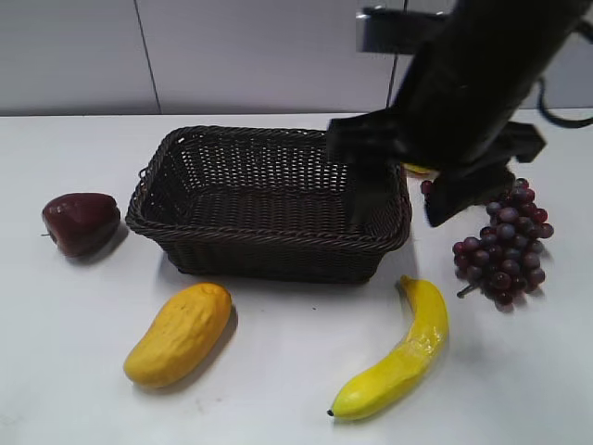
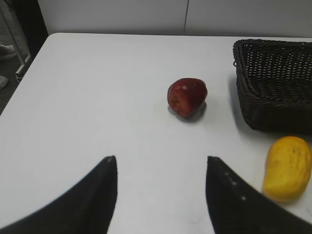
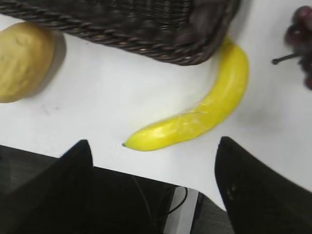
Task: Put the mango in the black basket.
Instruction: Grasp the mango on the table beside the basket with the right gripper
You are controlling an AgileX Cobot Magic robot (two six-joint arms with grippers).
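Right gripper (image 1: 398, 199) spread wide, holding nothing, above the black basket's (image 1: 185, 232) right end; left gripper (image 2: 161, 195) also agape, empty, high over the counter (image 2: 97, 97); mango (image 1: 179, 334) lies near-left of basket, long axis slanting near-left to far-right; left arm looks nearer.

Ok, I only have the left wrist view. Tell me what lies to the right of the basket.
Observer: A bunch of dark red grapes lies right of the black basket.
Operator: Now say what is next to the mango.
Observer: A banana lies right of the mango, in front of the basket and touching neither.
Operator: Report the other arm.
Observer: The right end effector is open and holds nothing.
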